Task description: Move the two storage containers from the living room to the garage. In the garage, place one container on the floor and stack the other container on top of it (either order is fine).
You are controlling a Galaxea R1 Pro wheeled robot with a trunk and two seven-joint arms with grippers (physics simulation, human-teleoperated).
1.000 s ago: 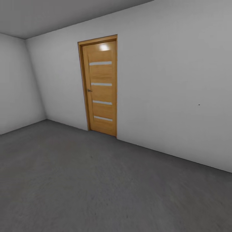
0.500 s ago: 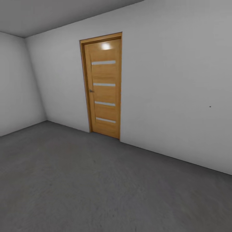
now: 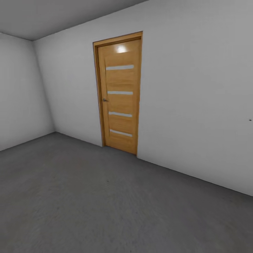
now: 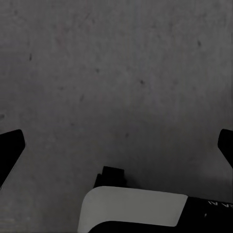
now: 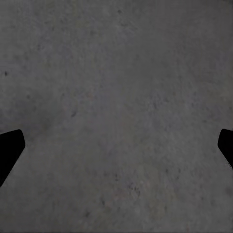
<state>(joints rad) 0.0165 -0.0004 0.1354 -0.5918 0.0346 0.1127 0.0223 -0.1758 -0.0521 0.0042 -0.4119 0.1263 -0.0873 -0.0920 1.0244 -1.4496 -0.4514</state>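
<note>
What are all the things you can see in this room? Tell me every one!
Door: one, light brown wood with four pale stripes, shut, in the white wall ahead.
Door handle: one, grey, on the door's left edge.
Walls: two, white, meeting in the left corner.
Floor: one, dark grey concrete, below.
Ceiling: one, grey, above.
Left gripper: one, black fingertips wide apart, over the floor.
Right gripper: one, black fingertips wide apart, over the floor.

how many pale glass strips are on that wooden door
4. They run across the wooden door one above another: the top strip, the second, the third, and the lowest near its foot. None looks hidden.
</note>
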